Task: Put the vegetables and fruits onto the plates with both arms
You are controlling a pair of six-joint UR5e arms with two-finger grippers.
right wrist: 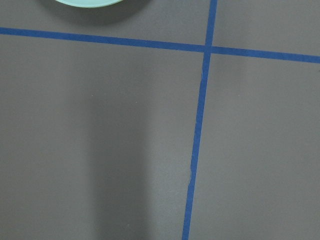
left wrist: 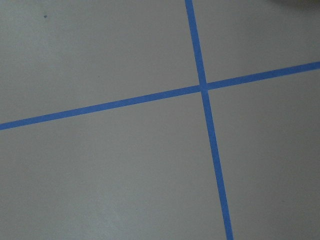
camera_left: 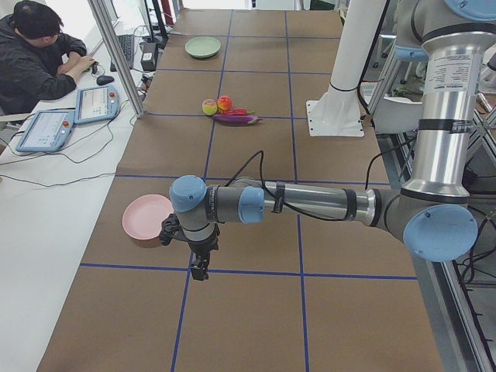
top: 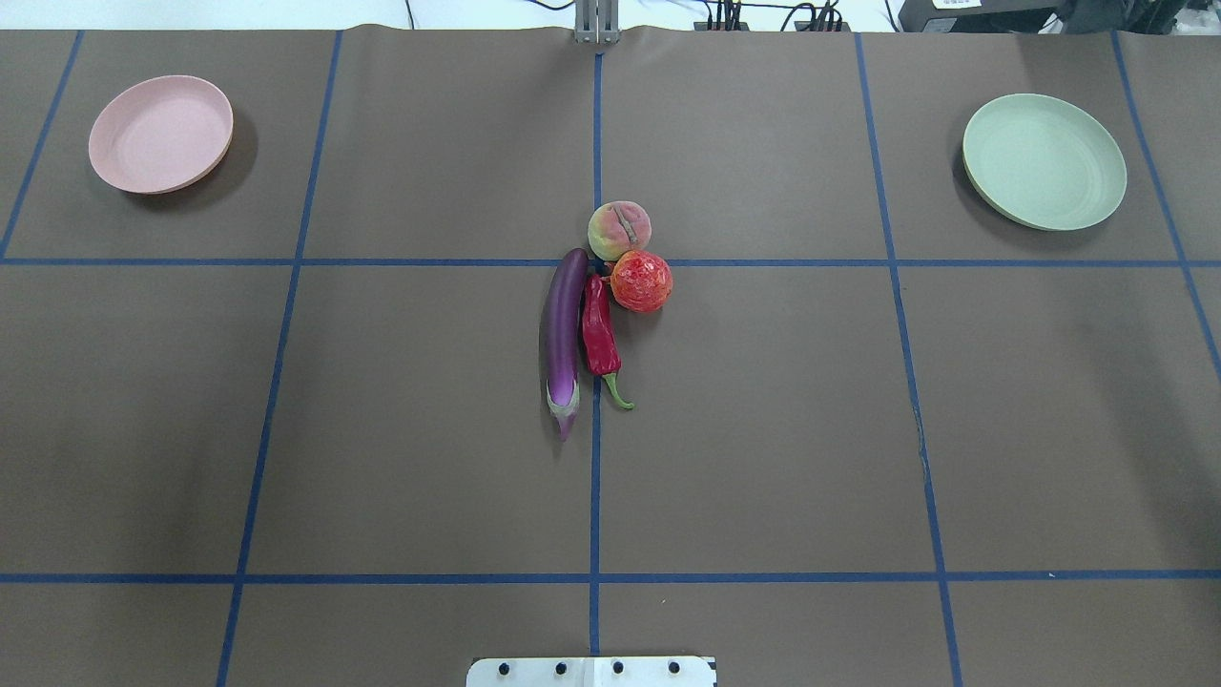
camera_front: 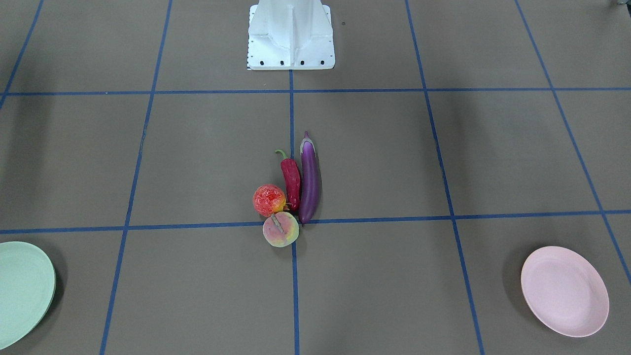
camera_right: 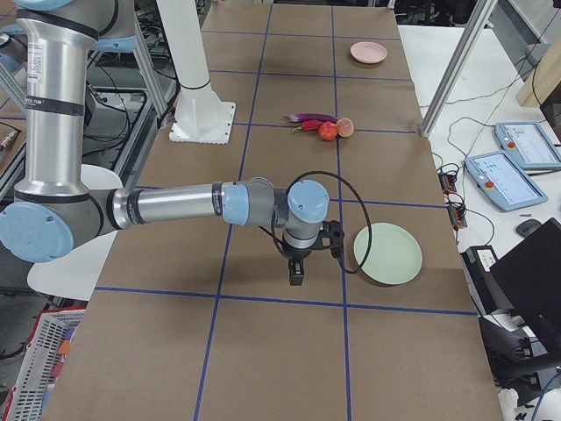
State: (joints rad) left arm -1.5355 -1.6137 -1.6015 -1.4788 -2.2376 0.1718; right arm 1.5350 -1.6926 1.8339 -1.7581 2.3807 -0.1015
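Note:
The purple eggplant [top: 563, 329] and red chili pepper [top: 599, 334] lie side by side at the table's middle. The pomegranate-like fruit [top: 641, 281] and the peach [top: 619, 230] touch them at their far ends. The pink plate [top: 160, 134] sits far left and the mint green plate [top: 1044, 160] far right, both empty. My left gripper [camera_left: 200, 271] hangs well above the table beside the pink plate [camera_left: 147, 220]. My right gripper [camera_right: 296, 276] hangs beside the green plate [camera_right: 387, 254]. Both show only in the side views, so I cannot tell whether they are open or shut.
The white base block [camera_front: 291, 39] stands at the robot's edge of the table. Blue tape lines [top: 595, 496] cross the brown table. An operator [camera_left: 39, 54] sits at a side desk with tablets [camera_left: 94, 103]. A metal post [camera_left: 116, 54] stands by the table's edge.

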